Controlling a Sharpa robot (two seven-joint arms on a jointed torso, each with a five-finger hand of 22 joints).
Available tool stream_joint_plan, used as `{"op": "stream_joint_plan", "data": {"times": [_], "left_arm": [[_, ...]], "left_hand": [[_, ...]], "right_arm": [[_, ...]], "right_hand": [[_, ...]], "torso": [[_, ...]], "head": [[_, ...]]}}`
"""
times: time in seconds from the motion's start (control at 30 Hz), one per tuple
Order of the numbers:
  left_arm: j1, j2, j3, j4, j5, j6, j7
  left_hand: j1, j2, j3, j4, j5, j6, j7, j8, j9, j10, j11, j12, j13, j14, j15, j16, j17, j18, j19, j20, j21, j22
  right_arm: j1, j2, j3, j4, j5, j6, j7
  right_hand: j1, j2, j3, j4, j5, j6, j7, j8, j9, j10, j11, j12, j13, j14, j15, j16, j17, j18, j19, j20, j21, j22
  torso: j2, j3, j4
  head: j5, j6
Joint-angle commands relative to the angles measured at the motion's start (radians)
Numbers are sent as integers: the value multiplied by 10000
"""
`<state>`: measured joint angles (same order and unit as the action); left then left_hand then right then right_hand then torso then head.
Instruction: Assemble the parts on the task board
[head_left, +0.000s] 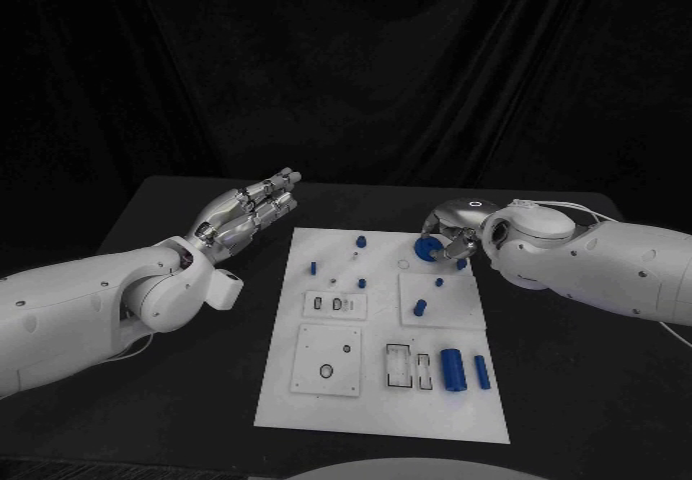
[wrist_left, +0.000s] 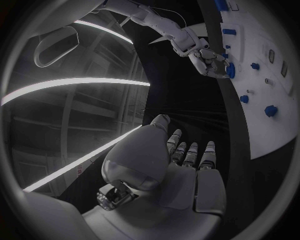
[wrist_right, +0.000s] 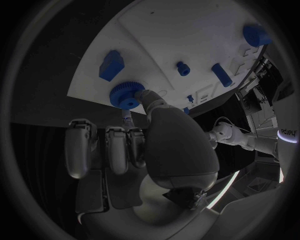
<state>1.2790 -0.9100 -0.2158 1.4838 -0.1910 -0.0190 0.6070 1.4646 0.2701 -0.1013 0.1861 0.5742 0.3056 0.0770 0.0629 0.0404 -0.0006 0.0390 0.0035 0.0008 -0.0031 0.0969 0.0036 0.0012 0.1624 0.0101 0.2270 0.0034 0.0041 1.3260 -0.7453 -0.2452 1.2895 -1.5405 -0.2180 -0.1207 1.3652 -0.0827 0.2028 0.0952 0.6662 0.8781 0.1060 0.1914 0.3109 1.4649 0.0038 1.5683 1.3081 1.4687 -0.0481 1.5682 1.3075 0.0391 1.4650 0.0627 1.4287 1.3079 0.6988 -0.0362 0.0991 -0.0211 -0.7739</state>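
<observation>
The right robot hand (head_left: 450, 238) pinches a blue toothed gear (wrist_right: 127, 94) at the task board (head_left: 378, 415) far edge. It should lower it squarely and turn gently until seated. The left robot hand (head_left: 248, 212) hovers released, well apart.

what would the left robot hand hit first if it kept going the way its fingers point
Probably nothing: the left robot hand points past the white board's far left corner, over bare black table toward the dark curtain. Depth is unclear.
</observation>
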Motion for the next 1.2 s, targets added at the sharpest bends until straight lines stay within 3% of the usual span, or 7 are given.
{"op": "stream_joint_plan", "data": {"times": [0.03, 0.17, 0.43, 0.63, 0.87, 1.2], "left_arm": [[0, 4, 8, 34, -12, 141, 66], [0, -2, 8, 43, -12, 147, 47], [0, -6, 8, 46, -12, 172, 14], [0, -2, 8, 25, -12, 184, 11], [-2, 33, 8, -17, -12, 206, 2], [-2, 87, 8, -55, -12, 236, -21]], "left_hand": [[-51, -46, 82, -2, 39, -24, 73, 70, 10, 6, 93, -35, -8, 31, 86, -36, -12, 186, -3, 66, 40, 18], [-50, -52, 128, -39, 54, -18, 74, 76, 11, 6, 92, -35, -8, 31, 117, -36, -12, 186, 3, 85, 44, 20], [-57, -67, 191, -89, 80, -18, 71, 82, 11, 6, 84, -35, -8, 31, 164, -36, -12, 186, 16, 111, 52, 26], [-64, -80, 234, -125, 94, -24, 68, 84, 10, 6, 80, -35, -8, 31, 200, -36, -12, 186, 23, 129, 57, 29], [-62, -82, 255, -143, 102, -28, 69, 84, 9, 6, 82, -35, -8, 31, 191, -36, -12, 186, 25, 135, 59, 30], [-60, -83, 272, -158, 106, -26, 70, 85, 10, 6, 84, -35, -8, 31, 187, -36, -12, 185, 26, 139, 59, 30]], "right_arm": [[-63, -23, -20, 75, -116, -165, 170], [-58, -55, -18, 173, -117, -327, 210], [12, -130, -12, 422, -119, -470, 222], [208, -79, -9, 776, 29, -345, 145], [432, 257, -4, 1028, 122, -341, 189], [488, 957, -3, 872, 143, -64, 291]], "right_hand": [[75, 44, 65, 19, -22, 174, -83, 862, 1123, 1058, 77, 25, 2627, 1021, 47, 26, 2633, -13, 128, 52, -23, 2130], [-48, 39, 97, 6, -395, 116, -92, 1170, 1438, 1058, 84, 25, 2627, 1021, 53, 26, 2633, -18, 146, 60, -8, 2136], [-100, 51, 121, -18, -494, 239, -137, 1526, 1742, 1058, 76, 25, 2627, 1021, 46, 26, 2633, -25, 171, 56, 16, 2146], [-142, 46, 111, -21, -610, 298, -177, 1758, 1943, 1058, 78, 25, 2627, 1021, 44, 26, 2633, -28, 181, 53, 23, 2149], [-156, 55, 111, -17, -664, 306, -187, 1819, 1999, 1058, 75, 25, 2627, 1021, 46, 26, 2633, -31, 192, 54, 37, 2154], [-164, 51, 110, -16, -691, 282, -186, 1827, 2015, 1058, 76, 25, 2627, 1021, 44, 26, 2633, -35, 202, 53, 51, 2159]], "torso": [[-1, 0, 1], [-1, -1, 5], [-3, -4, 9], [-1, -6, -5], [-3, -1, 19], [-2, -2, 1]], "head": [[14, 16], [26, 36], [55, 55], [124, 21], [61, -14], [35, -24]]}}
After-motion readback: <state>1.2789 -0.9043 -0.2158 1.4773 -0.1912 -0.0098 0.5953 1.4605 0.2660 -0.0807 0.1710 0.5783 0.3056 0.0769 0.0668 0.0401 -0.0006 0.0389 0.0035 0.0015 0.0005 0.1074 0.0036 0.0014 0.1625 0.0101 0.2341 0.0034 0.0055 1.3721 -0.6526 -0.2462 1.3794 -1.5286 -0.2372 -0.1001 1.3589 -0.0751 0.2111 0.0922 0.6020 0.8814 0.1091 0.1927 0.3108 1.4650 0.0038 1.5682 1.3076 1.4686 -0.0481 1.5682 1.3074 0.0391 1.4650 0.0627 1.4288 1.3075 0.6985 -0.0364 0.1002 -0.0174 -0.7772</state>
